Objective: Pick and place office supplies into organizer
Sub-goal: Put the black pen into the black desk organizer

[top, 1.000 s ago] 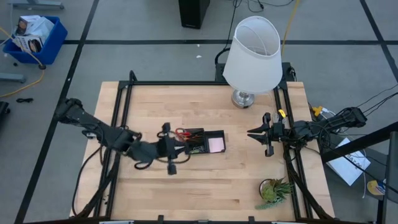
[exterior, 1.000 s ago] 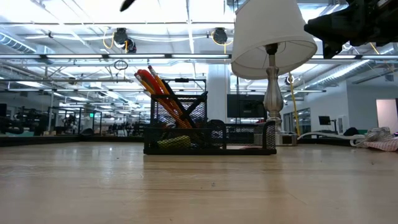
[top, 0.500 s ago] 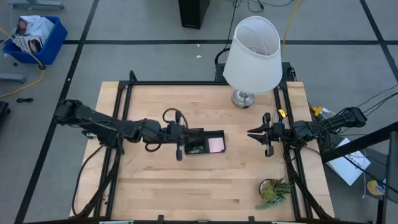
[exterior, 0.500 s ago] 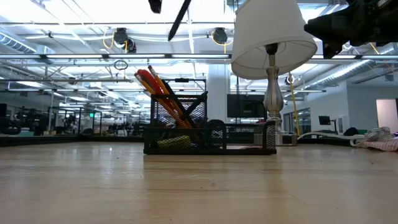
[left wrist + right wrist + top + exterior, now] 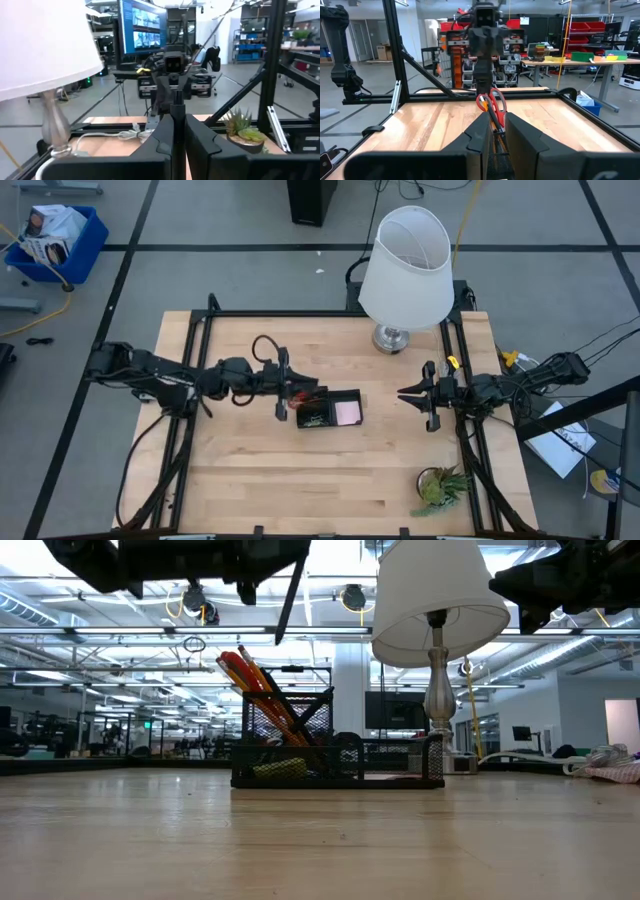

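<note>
Even, bright overhead light fills the high view; the wooden desk (image 5: 330,440) is evenly lit, with only a soft, short shadow beside the white lamp (image 5: 405,255) base. In the low view, ceiling strip lights behind the lamp glare almost to white, so the organizer (image 5: 335,755) below them and the arm above it read as dark silhouettes; the near desk surface is soft and out of focus, with a faint sheen. In the left wrist view, the lamp shade is blown out and blurred, and a bright monitor (image 5: 141,27) beside it glows. The right wrist view is evenly lit, its nearest dark parts blurred.
</note>
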Available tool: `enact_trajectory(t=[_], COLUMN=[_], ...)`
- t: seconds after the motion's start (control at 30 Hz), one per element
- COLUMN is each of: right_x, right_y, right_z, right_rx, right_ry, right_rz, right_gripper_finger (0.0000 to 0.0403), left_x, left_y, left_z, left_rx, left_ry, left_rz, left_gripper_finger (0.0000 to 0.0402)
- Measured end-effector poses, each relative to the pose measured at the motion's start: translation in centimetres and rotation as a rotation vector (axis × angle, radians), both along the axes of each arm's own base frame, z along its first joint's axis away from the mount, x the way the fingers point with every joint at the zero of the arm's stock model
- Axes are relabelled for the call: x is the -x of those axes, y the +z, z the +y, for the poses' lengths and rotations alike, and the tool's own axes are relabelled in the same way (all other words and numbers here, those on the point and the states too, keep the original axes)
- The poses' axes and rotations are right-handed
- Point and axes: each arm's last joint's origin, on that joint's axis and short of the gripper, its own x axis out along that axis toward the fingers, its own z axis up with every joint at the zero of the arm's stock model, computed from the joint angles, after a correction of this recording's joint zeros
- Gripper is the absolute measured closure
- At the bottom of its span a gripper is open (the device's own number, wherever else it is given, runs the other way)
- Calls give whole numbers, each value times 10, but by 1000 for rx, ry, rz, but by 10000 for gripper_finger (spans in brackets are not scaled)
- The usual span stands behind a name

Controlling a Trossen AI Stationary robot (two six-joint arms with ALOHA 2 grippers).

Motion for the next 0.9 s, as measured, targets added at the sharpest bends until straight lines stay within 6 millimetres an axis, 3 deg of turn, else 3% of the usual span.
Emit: enact_trajectory(t=[0.23,0.5,0.73,0.9], right_x=[0,0,0,0], right_y=[0,0,0,0], right_z=[0,0,0,0], right_rx=[0,0,0,0], right_ry=[0,0,0,0], right_rz=[0,1,0,0], right_gripper_finger=[348,348,348,348], left_x=[0,-11,-21,-27], left_y=[-12,-30,-52,-68], left_z=[22,34,41,44], left_rx=[37,57,109,108], left_ry=[-19,-47,-82,-75], left_rz=[42,43,87,115], left_gripper_finger=[351,376,350,359])
